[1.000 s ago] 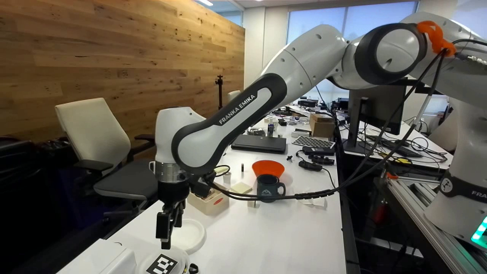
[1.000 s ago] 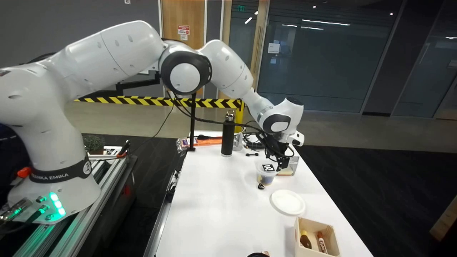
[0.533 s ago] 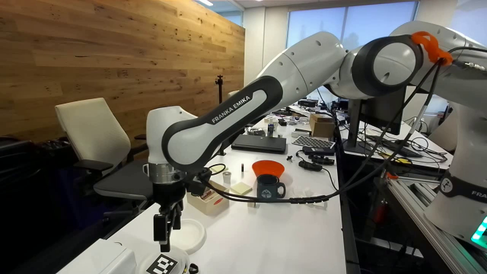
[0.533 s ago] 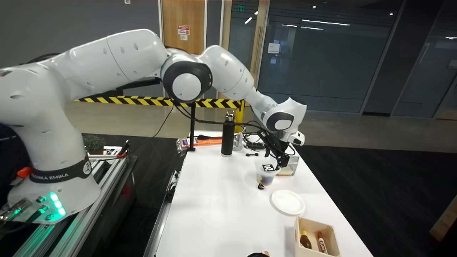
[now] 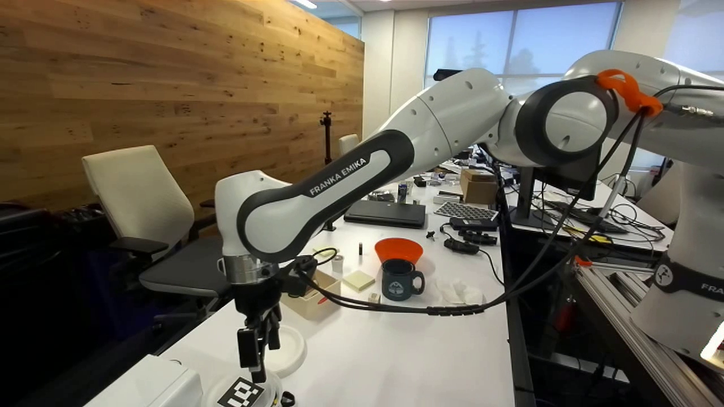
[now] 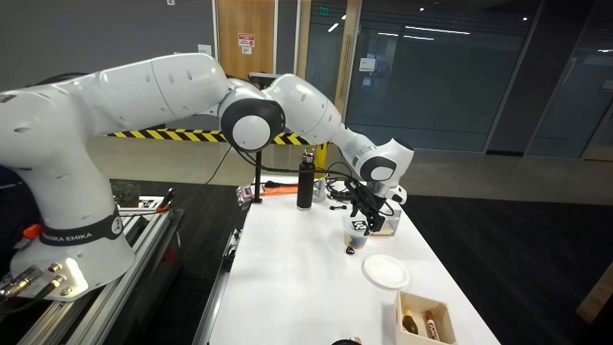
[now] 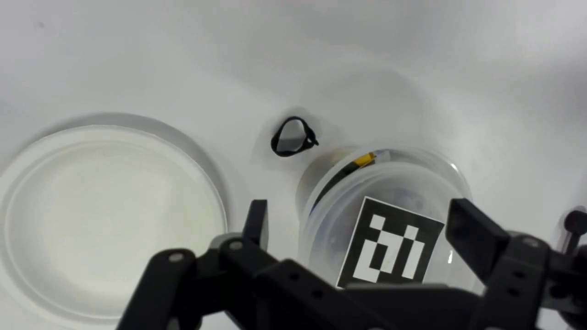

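My gripper [image 7: 358, 208] is open and empty, pointing down above a round clear plastic tub. The tub's translucent lid [image 7: 328, 243] carries a black-and-white square marker [image 7: 390, 243]. In the wrist view the right finger overlaps the lid's edge and the left finger lies over the table beside it. The gripper also shows in both exterior views [image 5: 266, 362] [image 6: 360, 224], close over the tub [image 6: 356, 239]; I cannot tell whether a fingertip touches the lid. Yellow and dark items show inside the tub. A white plate [image 7: 110, 220] and a small black loop [image 7: 275, 143] lie beside it.
A white box-like object [image 5: 153, 381] stands by the tub. A wooden box [image 6: 402, 306] holds a marker and a brown-and-yellow item. A dark mug [image 5: 399, 282] and orange bowl [image 5: 399, 249] stand farther along the table. A black bottle [image 6: 305, 187] stands near the tub.
The arm has come down and the gripper is lower, nearer the lid. In an exterior view it has also shifted slightly right. The base light has turned from green to white.
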`<act>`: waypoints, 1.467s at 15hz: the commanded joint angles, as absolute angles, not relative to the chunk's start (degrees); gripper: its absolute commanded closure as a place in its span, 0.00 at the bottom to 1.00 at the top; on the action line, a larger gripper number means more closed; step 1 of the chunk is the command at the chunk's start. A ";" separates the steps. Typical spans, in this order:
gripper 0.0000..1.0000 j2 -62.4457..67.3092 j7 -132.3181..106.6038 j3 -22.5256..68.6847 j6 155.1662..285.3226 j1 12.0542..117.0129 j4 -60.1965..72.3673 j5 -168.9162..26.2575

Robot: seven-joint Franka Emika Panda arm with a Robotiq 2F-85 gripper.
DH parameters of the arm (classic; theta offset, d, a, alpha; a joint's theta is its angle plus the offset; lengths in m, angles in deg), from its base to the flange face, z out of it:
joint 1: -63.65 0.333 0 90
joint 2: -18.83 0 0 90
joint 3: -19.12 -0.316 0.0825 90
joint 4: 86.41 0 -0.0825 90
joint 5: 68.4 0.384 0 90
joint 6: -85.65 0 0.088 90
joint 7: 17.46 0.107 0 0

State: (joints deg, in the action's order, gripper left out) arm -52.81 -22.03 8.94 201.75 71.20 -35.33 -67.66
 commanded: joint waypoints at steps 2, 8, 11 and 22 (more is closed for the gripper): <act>0.00 -56.79 -22.49 9.44 197.38 71.75 -43.21 -65.93; 0.00 -58.88 -22.69 9.68 192.24 71.81 -47.63 -66.03; 0.00 -59.80 -22.32 10.36 189.65 72.19 -49.54 -66.57; 0.00 -60.16 -22.03 11.21 198.47 72.19 -48.36 -67.98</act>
State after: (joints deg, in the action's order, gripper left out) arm -60.19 -22.03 11.22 198.62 72.19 -48.38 -67.98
